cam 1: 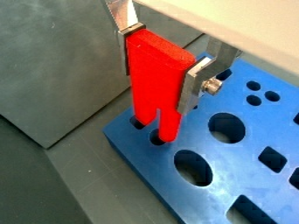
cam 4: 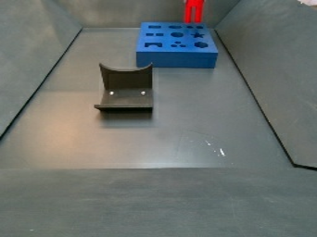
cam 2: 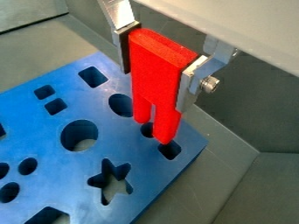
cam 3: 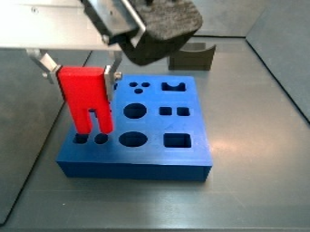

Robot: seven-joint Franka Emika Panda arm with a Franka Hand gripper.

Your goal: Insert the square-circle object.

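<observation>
The square-circle object point(cam 1: 158, 79), a bright red forked piece, hangs upright with its legs pointing down. My gripper point(cam 1: 162, 66) is shut on its blocky top, one silver finger point(cam 1: 126, 39) on each side. It shows in both wrist views point(cam 2: 156, 74) and both side views point(cam 3: 85, 95) point(cam 4: 194, 11). Its two leg tips hover just above two small holes at a corner of the blue board point(cam 3: 145, 159). The board point(cam 2: 59, 166) has several shaped holes.
The dark fixture point(cam 4: 124, 90) with a curved notch stands on the grey floor apart from the board point(cam 4: 177, 56); it also shows behind the board in a side view point(cam 3: 191, 56). Grey walls enclose the floor.
</observation>
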